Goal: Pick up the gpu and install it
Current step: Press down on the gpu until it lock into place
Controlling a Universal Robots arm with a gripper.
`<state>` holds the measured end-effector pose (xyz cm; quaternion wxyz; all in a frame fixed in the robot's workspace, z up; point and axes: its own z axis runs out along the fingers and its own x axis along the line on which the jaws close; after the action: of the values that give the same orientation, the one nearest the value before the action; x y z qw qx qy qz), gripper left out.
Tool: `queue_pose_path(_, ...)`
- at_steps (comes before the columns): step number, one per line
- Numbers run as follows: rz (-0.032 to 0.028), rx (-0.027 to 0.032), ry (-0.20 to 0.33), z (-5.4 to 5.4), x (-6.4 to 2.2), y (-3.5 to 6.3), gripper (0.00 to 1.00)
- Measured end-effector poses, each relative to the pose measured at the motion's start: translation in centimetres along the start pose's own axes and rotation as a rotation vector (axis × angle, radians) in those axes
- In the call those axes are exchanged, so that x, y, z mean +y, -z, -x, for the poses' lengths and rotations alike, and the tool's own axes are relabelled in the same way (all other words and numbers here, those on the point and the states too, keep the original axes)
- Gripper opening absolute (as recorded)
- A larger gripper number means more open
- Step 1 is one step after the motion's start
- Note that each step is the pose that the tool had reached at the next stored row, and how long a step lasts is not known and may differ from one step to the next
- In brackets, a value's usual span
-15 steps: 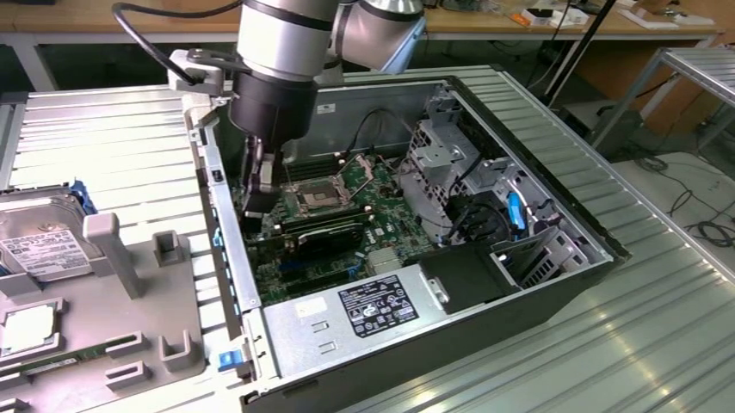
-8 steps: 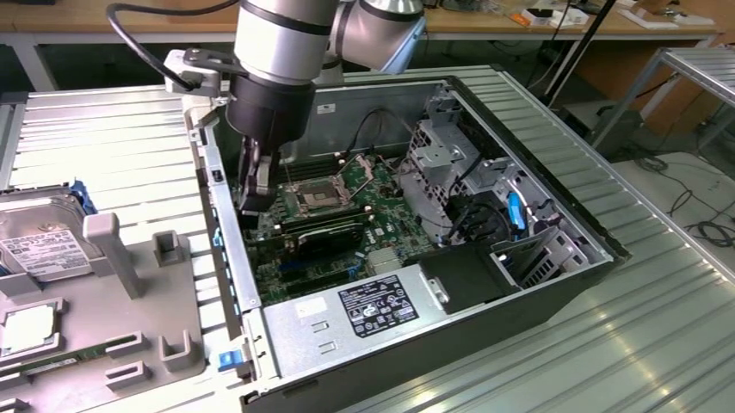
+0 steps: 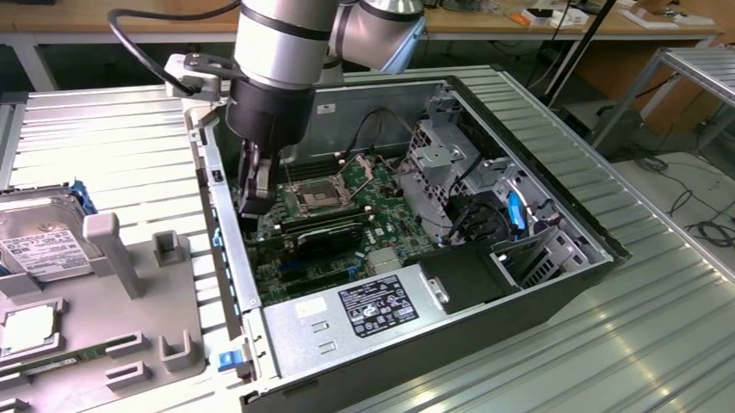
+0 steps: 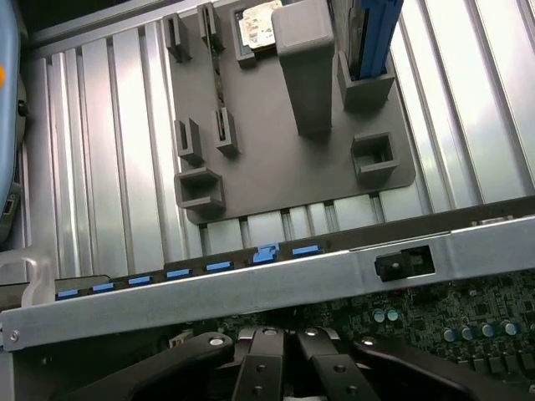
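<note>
Silver-grey ribbed metal forms the table (image 3: 103,146), and an open desktop computer case (image 3: 552,292) lies on its side across the middle. The arm reaches down into the case close to the wall on the exterior view's left. The gripper (image 3: 255,200) is closed, its dark fingers (image 3: 257,205) drawn together just above the green motherboard (image 3: 385,215). In the wrist view the black finger linkages (image 4: 276,363) converge just inside the case wall (image 4: 251,288), which carries a row of blue tabs (image 4: 217,266).

I cannot tell whether the fingers are pinching anything, and I cannot pick out the gpu with certainty. A long dark strip (image 3: 316,226) stands on edge across the board, right beside the fingertips and next to the processor socket (image 3: 312,200). Whether that strip is the card is not clear.

Inside the case, a power supply (image 3: 367,310) with a black-and-white label sits at the near corner. A metal drive cage (image 3: 442,163) stands along the right-hand wall, with a blue cable (image 3: 515,211) beside it.

Towards the table's edge on the exterior view's left rests a grey fixture plate (image 3: 126,284) with upright holders. It carries a silver hard drive (image 3: 34,245) with a white label, a processor chip (image 3: 26,327) and a narrow green memory stick (image 3: 46,366).
</note>
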<state>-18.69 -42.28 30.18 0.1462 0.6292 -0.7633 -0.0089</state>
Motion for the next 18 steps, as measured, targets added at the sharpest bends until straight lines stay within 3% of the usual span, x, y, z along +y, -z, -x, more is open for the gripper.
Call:
queue_pose_path(8, -0.0006, -0.0011, 0.0, 0.1, -0.33, -0.38, 0.11)
queue_pose_path(9, -0.0022, -0.0066, 0.001, 0.3, -1.14, -0.36, 0.11)
queue_pose_path(11, 0.0014, -0.0057, 0.001, 0.4, -2.11, 0.08, 0.11)
queue_pose_path(12, 0.0017, -0.0108, 0.003, 0.6, -2.68, 0.19, 0.11)
queue_pose_path(16, -0.0038, -0.0146, 0.002, 0.8, -3.96, 0.41, 0.11)
queue_pose_path(18, -0.0098, -0.0159, 0.001, 0.9, -4.65, 0.54, 0.11)
